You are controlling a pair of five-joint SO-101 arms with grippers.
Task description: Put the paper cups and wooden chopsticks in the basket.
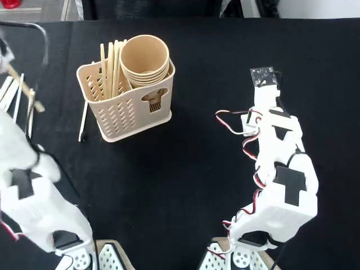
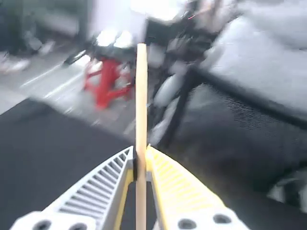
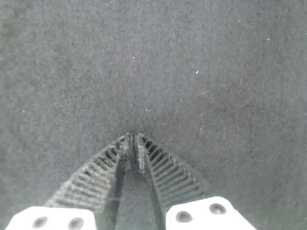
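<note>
A beige slotted basket [image 1: 135, 112] stands at the back left of the black table. In it are a stack of paper cups [image 1: 145, 56] and several wooden chopsticks [image 1: 110, 67], standing upright. One more chopstick [image 1: 83, 121] lies on the cloth just left of the basket. My left gripper [image 2: 140, 155] is shut on a wooden chopstick [image 2: 141, 96] and is lifted off the table at the far left edge, where that chopstick [image 1: 25, 87] shows at a slant. My right gripper [image 3: 133, 141] is shut with nothing in it, low over bare cloth to the right of the basket [image 1: 264, 76].
The black cloth [image 1: 191, 169] covers the whole table. A chair and a red stand [image 2: 108, 79] are in the room beyond the left edge. Both arm bases sit at the front edge, with the white right arm [image 1: 278, 169] stretched toward the back.
</note>
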